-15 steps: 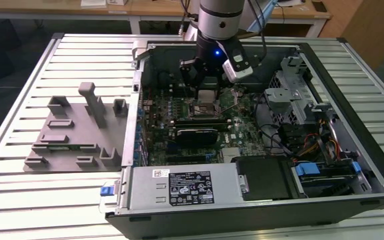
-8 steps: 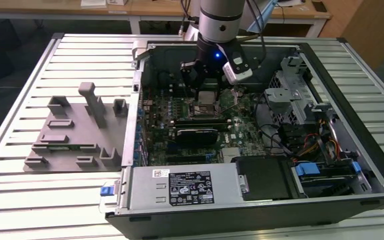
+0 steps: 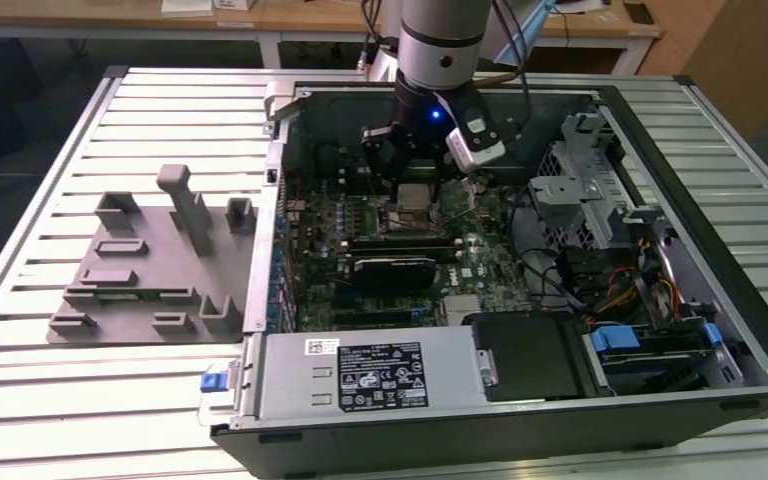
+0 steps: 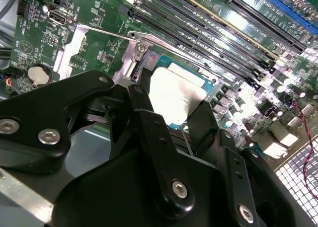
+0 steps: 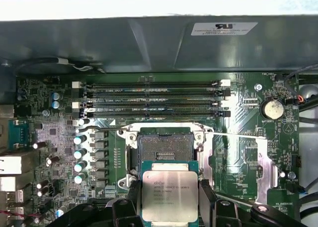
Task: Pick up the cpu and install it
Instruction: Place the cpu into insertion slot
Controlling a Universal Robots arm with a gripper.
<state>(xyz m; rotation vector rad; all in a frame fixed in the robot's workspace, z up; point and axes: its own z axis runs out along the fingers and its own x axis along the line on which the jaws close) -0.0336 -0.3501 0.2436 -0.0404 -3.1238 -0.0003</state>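
Socket sits open, memory slots close along one edge. Pincer grips cpu by two sides, over socket's opposite edge.

Cpu: silvery-grey top, green rim. Fingers: matte black. Board: green, fine pale traces. Slots: black, parallel stripes. Tray: plain grey. Table: pale silver, slatted stripes. Case: black shell, grey inside. Blue light on black gripper body.
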